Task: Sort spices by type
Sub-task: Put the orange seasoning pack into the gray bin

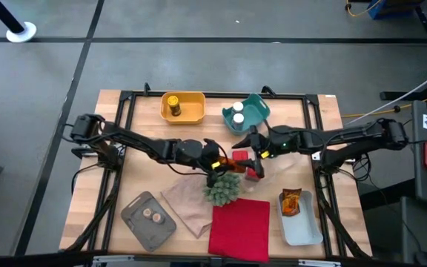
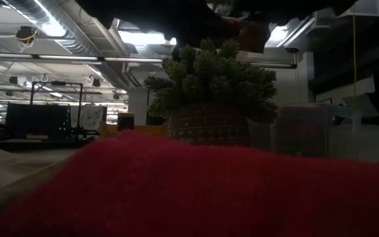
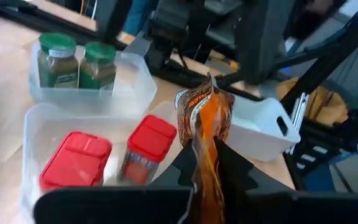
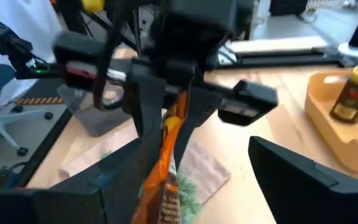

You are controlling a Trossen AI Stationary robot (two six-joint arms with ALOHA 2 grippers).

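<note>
My left gripper (image 1: 219,160) is above the middle of the table, just beyond the spiky plant, shut on an orange-brown foil packet (image 3: 202,115). My right gripper (image 1: 256,152) faces it from the right, open. Its fingers stand on either side of the packet's free end (image 4: 161,186), and I see no touch. Two red tins (image 3: 76,160) stand in a clear tray below. Three green jars (image 3: 67,61) share another clear tray. A yellow jar (image 1: 173,105) stands in the yellow bin and white-capped jars (image 1: 238,115) in the teal bin. A second packet (image 1: 291,201) lies in the white tray. Brown discs (image 1: 152,216) sit on the grey tray. My left gripper pinches the foil packet between its two fingers at the flat strip (image 3: 205,158) near one end. The fingers slant down from the table's left. The packet is lifted clear over the red tins. Its crinkled body (image 3: 197,102) sticks out beyond the fingertips.
The spiky green plant (image 1: 223,187) stands close on the near side of both grippers. The red cloth (image 1: 239,226) and a tan cloth (image 1: 186,204) lie at the near edge. Bins line the far side, and the white tray (image 1: 302,226) sits near right.
</note>
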